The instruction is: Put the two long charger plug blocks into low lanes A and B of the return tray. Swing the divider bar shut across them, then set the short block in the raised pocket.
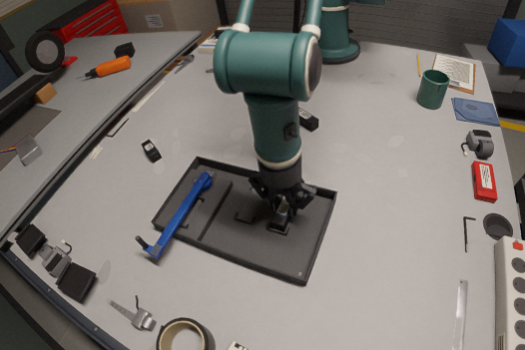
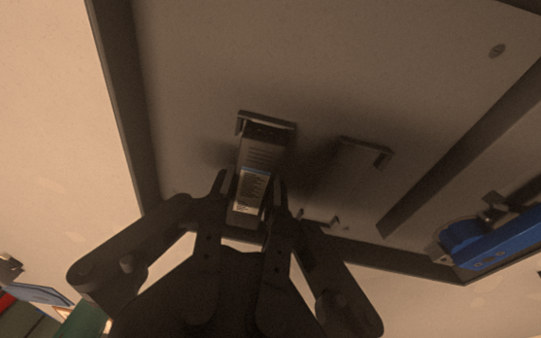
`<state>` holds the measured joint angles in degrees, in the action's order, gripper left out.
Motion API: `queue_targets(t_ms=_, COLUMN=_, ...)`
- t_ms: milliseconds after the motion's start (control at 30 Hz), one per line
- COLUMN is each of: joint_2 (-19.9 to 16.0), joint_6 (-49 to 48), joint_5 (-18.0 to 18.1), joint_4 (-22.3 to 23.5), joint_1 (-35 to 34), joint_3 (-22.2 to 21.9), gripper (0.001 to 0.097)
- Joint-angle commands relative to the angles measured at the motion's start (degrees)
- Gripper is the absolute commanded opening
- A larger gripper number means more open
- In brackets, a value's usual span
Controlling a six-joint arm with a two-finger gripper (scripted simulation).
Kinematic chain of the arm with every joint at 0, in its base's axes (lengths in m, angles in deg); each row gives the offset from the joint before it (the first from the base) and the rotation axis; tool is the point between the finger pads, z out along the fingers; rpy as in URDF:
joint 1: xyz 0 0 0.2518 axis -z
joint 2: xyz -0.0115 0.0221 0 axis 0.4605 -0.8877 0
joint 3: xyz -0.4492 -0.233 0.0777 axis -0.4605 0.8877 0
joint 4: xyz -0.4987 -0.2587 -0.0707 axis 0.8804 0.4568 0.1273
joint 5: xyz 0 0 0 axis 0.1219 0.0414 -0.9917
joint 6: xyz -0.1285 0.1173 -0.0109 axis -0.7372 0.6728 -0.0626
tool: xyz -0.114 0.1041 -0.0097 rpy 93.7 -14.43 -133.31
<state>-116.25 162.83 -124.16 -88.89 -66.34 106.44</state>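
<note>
A long charger plug block (image 2: 253,187), grey with a printed label, lies in a low lane of the dark return tray (image 1: 247,216), its far end against a small end bracket (image 2: 265,121). My gripper (image 2: 246,204) is low over the tray, its fingers closed on the near end of this block (image 1: 280,216). A second empty bracket (image 2: 364,149) marks the neighbouring lane. The blue divider bar (image 1: 182,214) is swung open along the tray's left side, its free end hanging past the tray edge. A second long block (image 1: 308,118) lies on the table behind the arm. The short block (image 1: 150,150) lies left of the tray.
A green cup (image 1: 432,88) stands at the far right beside a clipboard (image 1: 456,73). A red box (image 1: 484,181), a hex key (image 1: 468,233) and a power strip (image 1: 511,291) line the right edge. A tape roll (image 1: 183,334) and small parts sit at the near left edge.
</note>
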Motion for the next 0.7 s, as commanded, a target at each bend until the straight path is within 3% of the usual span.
queue_targets(t_ms=0, joint_2=0.1, joint_6=0.0, joint_5=0.0, joint_4=0.0, joint_1=0.0, joint_3=-0.1, gripper=0.037)
queue_targets(t_ms=333, joint_2=0.1, joint_6=0.0, joint_5=0.0, joint_4=0.0, joint_1=0.0, joint_3=-0.1, gripper=0.057)
queue_targets(t_ms=667, joint_2=0.1, joint_6=0.0, joint_5=0.0, joint_4=0.0, joint_1=0.0, joint_3=-0.1, gripper=0.058)
